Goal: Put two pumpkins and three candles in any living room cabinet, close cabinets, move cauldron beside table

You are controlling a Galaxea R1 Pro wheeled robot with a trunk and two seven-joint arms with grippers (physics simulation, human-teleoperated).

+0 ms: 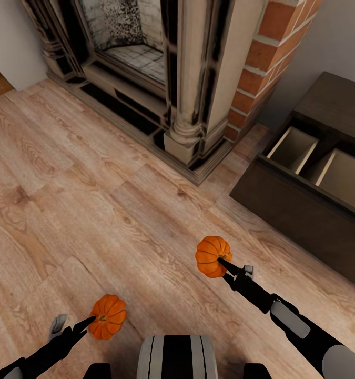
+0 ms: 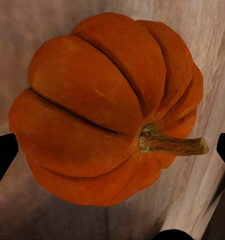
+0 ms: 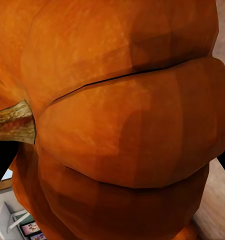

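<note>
Two pumpkins: left gripper clamped on one pumpkin low over the wood floor, right gripper probably clamped on the other pumpkin. One cabinet, drawer open, at right. Left wrist view shows a stem.

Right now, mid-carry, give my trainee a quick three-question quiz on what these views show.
1. True or false: the drawer of the cabinet is shut.
2. What does each gripper hold?
3. Multiple choice: what stands left of the cabinet in the head view? A) sofa B) fireplace C) dining table

Key:
1. False; it stands open, with a divider showing inside.
2. Left gripper holds one pumpkin; right gripper holds the other pumpkin.
3. B, the fireplace with brick at its side.
</note>
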